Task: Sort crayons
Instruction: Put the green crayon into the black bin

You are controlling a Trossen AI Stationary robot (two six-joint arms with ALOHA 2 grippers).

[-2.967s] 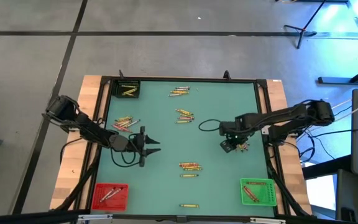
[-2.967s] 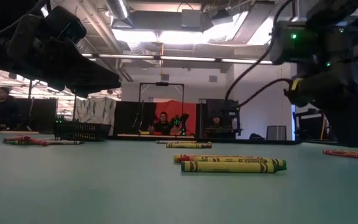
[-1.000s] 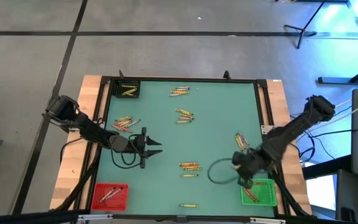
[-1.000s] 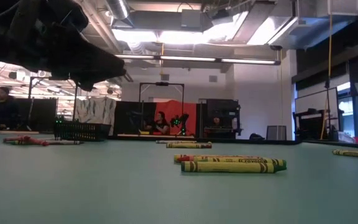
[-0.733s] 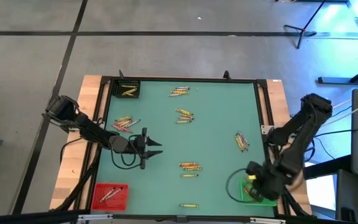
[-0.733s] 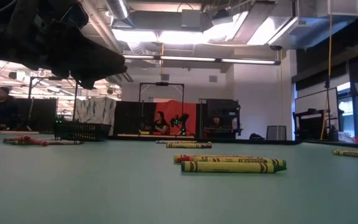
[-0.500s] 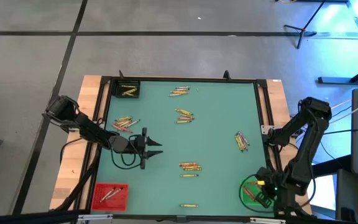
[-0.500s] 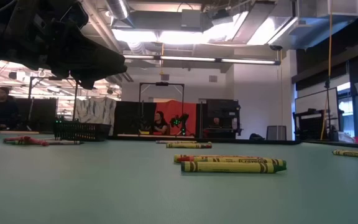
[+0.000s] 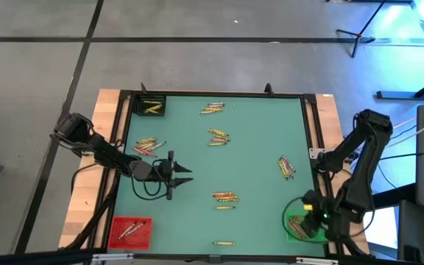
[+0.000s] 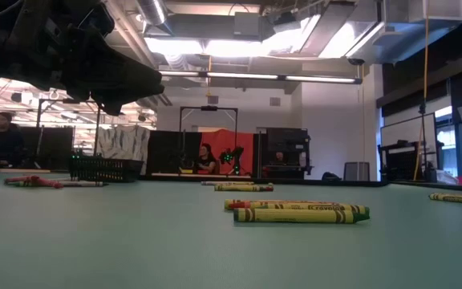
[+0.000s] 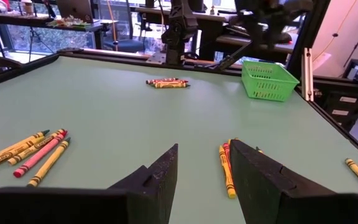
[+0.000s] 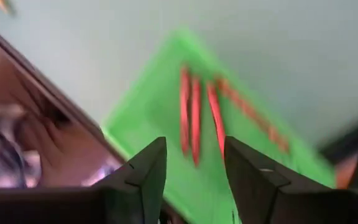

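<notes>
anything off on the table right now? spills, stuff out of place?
Nothing spilled or damaged. Loose crayons lie in small clusters on the mat, as expected mid-sort. One oddity: the green bin holds red-orange crayons, seen past the open right hand. The left hand hovers open over bare mat.

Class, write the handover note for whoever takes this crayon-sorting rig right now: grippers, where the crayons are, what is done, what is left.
Right gripper: open, empty, above the green bin, which holds reddish crayons.
Left gripper: open, empty, waiting over the table's left side.
Done: some crayons lie in the red bin, yellow ones in the black bin.
Left: loose clusters on the green mat, at the left, top, upper middle, right, lower middle, plus one near the front edge.
</notes>
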